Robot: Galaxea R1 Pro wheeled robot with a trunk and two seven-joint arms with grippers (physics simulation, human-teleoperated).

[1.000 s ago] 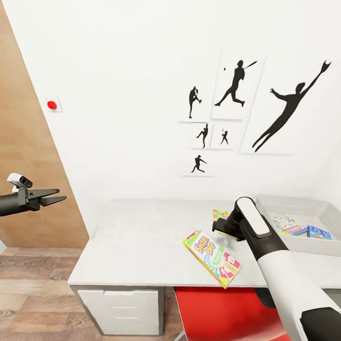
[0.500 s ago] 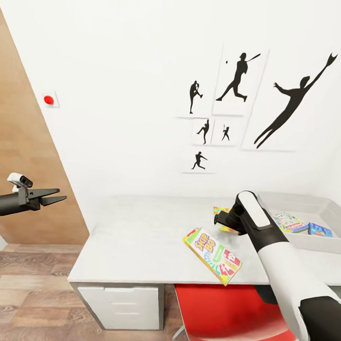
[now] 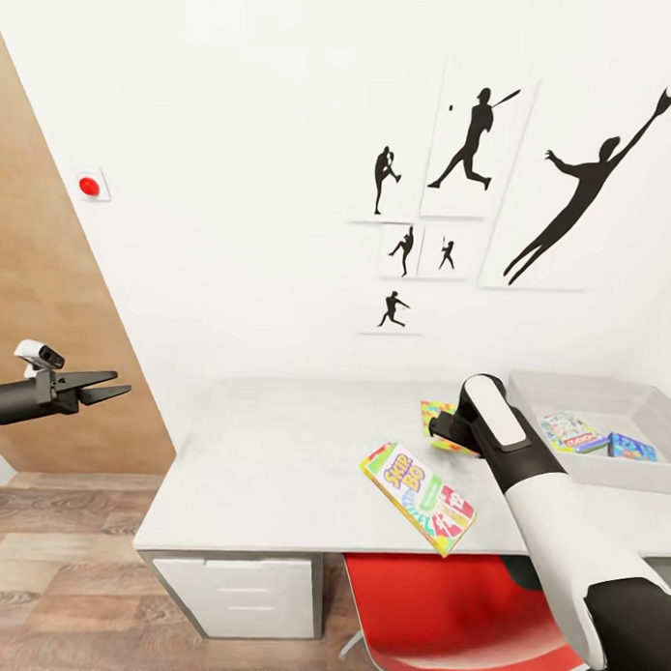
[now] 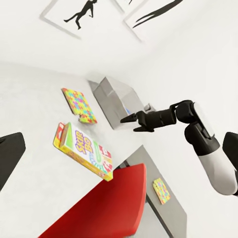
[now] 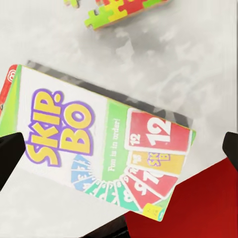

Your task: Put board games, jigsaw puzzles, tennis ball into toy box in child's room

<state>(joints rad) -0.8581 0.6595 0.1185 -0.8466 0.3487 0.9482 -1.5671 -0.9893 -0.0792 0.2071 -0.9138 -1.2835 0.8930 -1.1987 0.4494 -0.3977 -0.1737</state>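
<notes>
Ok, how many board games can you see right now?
3: the SKIP-BO box on the table, a white-and-red box and a blue box in the toy box. Others may be hidden.

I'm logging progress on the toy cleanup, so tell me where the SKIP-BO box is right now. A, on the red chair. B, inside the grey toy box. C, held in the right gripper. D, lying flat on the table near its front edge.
D: the SKIP-BO box lies flat on the table near its front edge, above the red chair, apart from the toy box, with the right gripper empty.
</notes>
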